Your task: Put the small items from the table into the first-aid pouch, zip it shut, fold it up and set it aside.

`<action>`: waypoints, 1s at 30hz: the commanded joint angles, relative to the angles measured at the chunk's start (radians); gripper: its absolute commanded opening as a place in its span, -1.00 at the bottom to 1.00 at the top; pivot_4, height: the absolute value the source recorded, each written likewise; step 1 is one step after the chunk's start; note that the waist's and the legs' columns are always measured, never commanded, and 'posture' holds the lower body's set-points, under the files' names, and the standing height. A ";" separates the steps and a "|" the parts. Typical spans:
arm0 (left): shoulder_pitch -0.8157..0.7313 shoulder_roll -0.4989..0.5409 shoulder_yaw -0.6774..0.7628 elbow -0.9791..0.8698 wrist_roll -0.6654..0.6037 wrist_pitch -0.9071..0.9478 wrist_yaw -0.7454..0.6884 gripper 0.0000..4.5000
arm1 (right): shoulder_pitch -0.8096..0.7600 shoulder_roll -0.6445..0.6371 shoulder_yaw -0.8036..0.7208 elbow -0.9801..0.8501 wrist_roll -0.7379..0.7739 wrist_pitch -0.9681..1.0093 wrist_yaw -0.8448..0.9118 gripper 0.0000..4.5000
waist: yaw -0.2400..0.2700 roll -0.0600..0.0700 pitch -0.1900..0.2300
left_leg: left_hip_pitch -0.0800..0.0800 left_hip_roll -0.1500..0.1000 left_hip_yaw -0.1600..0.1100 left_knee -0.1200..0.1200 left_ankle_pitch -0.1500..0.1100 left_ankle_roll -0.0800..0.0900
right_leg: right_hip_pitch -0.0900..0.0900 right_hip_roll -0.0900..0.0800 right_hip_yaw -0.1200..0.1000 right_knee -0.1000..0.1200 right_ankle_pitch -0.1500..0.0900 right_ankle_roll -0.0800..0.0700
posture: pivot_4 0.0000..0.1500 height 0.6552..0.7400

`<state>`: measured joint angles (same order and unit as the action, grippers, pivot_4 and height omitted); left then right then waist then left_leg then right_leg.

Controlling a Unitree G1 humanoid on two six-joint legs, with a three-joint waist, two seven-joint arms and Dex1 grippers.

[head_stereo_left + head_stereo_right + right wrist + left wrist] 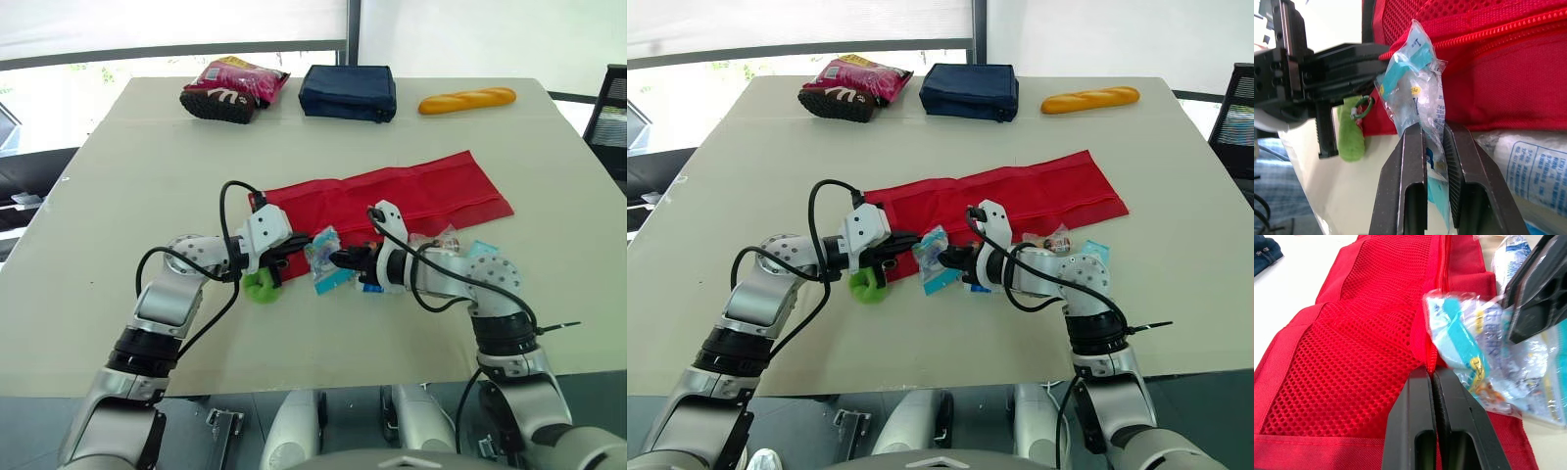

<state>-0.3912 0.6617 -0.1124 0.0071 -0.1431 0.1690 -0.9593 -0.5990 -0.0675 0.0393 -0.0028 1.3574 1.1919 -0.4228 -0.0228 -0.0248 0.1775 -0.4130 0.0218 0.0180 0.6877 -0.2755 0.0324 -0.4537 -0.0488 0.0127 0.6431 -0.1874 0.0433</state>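
Your left gripper has its jaws together, pinched on the red fabric beside the zip at the left end of the first-aid pouch. The pouch lies unfolded across the ctr of the head view, and the pinch looks meant to lift the pocket lip & hold the mouth open. Your right gripper is clamped on a clear packet w/ a teal item inside, held upright right at that opening, just beside the left fingers; I'd judge you're mid-insertion, packet not in yet. A green item sits on the table just below the left gripper, and more small packets lie by the right forearm, right of ctr, so there's plenty left to load. The film is thin & may snag on the zip teeth, so feed it in edge-first. Snack bag, navy bag & bread loaf along the top edge are prob. not part of the job.
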 commanded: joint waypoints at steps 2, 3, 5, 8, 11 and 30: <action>0.034 -0.002 0.001 -0.075 -0.027 -0.010 -0.022 -0.98 | -0.046 0.076 -0.090 0.046 0.002 -0.075 -0.022 -1.00 | -0.006 0.000 0.000 | 0.000 0.000 -0.001 0.000 0.000 0.000 | 0.000 0.000 0.000 0.000 0.000 0.000 | 1.00 0.37; 0.038 -0.003 0.003 -0.078 -0.027 -0.008 -0.023 -0.98 | -0.049 0.088 -0.102 0.054 -0.003 -0.081 -0.023 -1.00 | -0.010 0.000 0.000 | 0.000 0.000 -0.001 0.000 0.000 0.000 | 0.000 0.000 0.000 0.000 0.000 0.000 | 1.00 0.37; 0.045 -0.005 0.006 -0.084 -0.025 -0.007 -0.025 -0.98 | -0.053 0.109 -0.119 0.064 -0.016 -0.089 -0.022 -1.00 | -0.013 0.000 0.000 | 0.000 0.000 -0.001 0.000 0.000 0.000 | 0.000 0.000 0.000 0.000 0.000 0.000 | 1.00 0.37; 0.052 -0.013 0.006 -0.098 -0.029 -0.001 -0.028 -0.98 | -0.059 0.144 -0.136 0.083 -0.039 -0.107 -0.021 -1.00 | -0.015 0.000 0.000 | 0.000 0.000 0.000 0.000 0.000 0.000 | 0.000 0.000 0.000 0.000 0.000 0.000 | 1.00 0.37; 0.058 -0.016 0.004 -0.106 -0.031 0.001 -0.030 -0.98 | -0.059 0.194 -0.157 0.096 -0.051 -0.140 -0.021 -1.00 | -0.017 0.000 0.000 | 0.000 0.000 -0.001 0.000 0.000 0.000 | 0.000 0.000 0.000 0.000 0.000 0.000 | 1.00 0.37; 0.050 -0.055 0.049 -0.075 0.026 -0.043 0.097 -0.98 | 0.024 0.179 -0.105 0.011 -0.120 0.061 0.055 -1.00 | -0.018 0.000 0.000 | 0.000 0.000 -0.001 0.000 0.000 0.000 | 0.000 0.000 0.000 0.001 0.000 0.000 | 1.00 0.37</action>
<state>-0.3439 0.6159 -0.0733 -0.0273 -0.1168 0.1405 -0.8837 -0.5712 0.1027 -0.0897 0.0468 1.2228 1.2185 -0.3983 -0.0410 -0.0243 0.1773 -0.4128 0.0217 0.0170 0.6878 -0.2754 0.0324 -0.4537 -0.0490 0.0125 0.6441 -0.1870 0.0430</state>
